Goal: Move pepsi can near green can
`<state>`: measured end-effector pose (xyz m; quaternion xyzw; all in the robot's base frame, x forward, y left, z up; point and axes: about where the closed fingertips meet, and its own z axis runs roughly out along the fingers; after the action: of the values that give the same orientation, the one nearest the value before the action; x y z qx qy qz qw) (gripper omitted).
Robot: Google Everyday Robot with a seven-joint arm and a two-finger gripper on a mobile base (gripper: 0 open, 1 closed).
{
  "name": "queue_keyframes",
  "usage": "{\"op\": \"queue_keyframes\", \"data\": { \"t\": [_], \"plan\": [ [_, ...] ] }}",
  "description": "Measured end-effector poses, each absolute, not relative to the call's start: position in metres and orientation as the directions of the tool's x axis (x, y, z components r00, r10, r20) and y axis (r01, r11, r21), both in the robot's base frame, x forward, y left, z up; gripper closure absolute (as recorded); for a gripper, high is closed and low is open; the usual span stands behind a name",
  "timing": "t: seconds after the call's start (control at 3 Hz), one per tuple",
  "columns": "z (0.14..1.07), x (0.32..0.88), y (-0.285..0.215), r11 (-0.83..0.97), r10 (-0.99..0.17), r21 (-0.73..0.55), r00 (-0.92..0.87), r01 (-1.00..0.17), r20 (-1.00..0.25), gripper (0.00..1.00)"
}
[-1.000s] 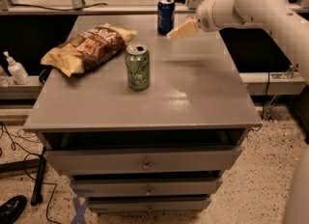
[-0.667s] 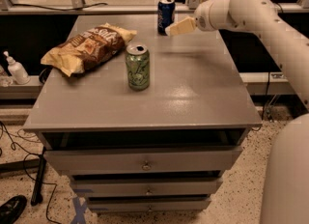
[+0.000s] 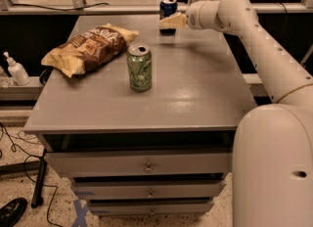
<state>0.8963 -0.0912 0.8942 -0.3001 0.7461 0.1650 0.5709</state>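
Our gripper [image 3: 171, 22] is at the pepsi can [image 3: 167, 9], its grip we can't tell; a glancing nudge could tip it off the table [image 3: 195, 84].

- The dark blue aluminium pepsi can [image 3: 167, 5] stands at the back edge of the grey bench [image 3: 195, 94].
- The gripper [image 3: 166, 23] is just in front of it.
- The light green aluminium can [image 3: 139, 68] stands mid-bench, with the crumpled brown chip bag [image 3: 90, 47] to its left.

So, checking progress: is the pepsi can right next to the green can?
No, the pepsi can stands at the far edge of the table, by the gripper, apart from the green can.
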Motion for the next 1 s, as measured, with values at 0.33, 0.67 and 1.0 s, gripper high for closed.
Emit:
{"op": "queue_keyframes", "data": {
  "t": [0.33, 0.67, 1.0],
  "plan": [
    [0.89, 0.91, -0.068, 0.743, -0.237, -0.071, -0.163, -0.666, -0.958, 0.0],
    [0.883, 0.912, -0.049, 0.712, -0.253, -0.067, -0.166, -0.699, -0.953, 0.17],
    [0.877, 0.91, -0.049, 0.704, -0.269, -0.064, -0.182, -0.708, -0.946, 0.41]
  ]
}}
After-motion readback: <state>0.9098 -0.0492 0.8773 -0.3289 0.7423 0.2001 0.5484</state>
